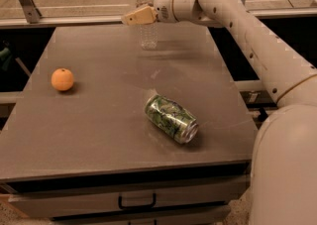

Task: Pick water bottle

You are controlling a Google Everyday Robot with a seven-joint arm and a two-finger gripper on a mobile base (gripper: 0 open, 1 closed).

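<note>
An orange (62, 79) sits at nine o'clock on the table (99, 135). At twelve, my claw (134, 17) overlaps the upright water bottle (148, 36); whether it grips, I cannot tell. The green can (171, 118) lies near centre. Lifting remains, I judge.

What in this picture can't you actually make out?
Camera view:
1. Middle of the water bottle, label included: covered by the gripper in front of it, at the far edge of the table.
2. Lettering on the can: too small to read.
3. Robot's body: cut off by the right and bottom edges.
</note>
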